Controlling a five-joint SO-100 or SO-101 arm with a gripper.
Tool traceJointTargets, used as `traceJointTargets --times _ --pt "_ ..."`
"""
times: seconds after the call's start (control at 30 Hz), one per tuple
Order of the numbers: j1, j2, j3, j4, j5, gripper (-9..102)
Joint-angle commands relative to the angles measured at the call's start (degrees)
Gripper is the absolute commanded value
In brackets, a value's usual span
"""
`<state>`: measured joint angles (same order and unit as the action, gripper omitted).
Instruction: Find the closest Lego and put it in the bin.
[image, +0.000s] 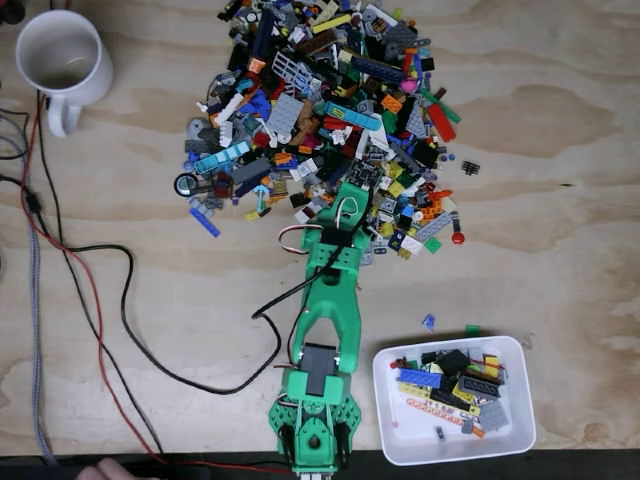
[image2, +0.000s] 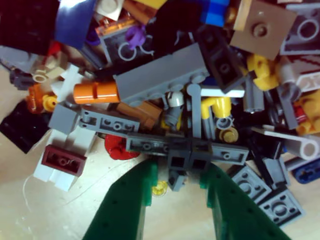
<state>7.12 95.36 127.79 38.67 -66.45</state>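
Note:
A big pile of mixed Lego pieces (image: 320, 110) covers the top middle of the plywood table in the fixed view. My green arm reaches up from the bottom edge, and its gripper (image: 357, 188) is at the pile's near edge. In the wrist view the gripper (image2: 180, 175) is nearly closed, its green fingertips (image2: 145, 182) on either side of a dark grey block (image2: 182, 162) at the pile's rim, with a small yellow round piece (image2: 160, 188) on the table between them. The bin (image: 452, 458), a white tray at the bottom right, holds several Lego pieces.
A white mug (image: 98, 78) stands at the top left. Black, red and grey cables (image: 100, 330) run down the left side and across to the arm. A loose blue piece (image: 428, 321) and a green one (image: 472, 328) lie just above the bin. A fingertip (image: 100, 470) shows at the bottom left.

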Motion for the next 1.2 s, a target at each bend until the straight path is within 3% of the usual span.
traceJointTargets --times 0.0,0.27,0.63,1.17 --pt "-0.53 0.70 -3.87 1.58 0.53 6" --pt "-1.23 0.97 -5.98 4.22 1.93 5" --pt "2.29 3.52 -7.73 9.93 1.67 14" --pt "0.35 8.79 -0.35 9.40 0.44 14"
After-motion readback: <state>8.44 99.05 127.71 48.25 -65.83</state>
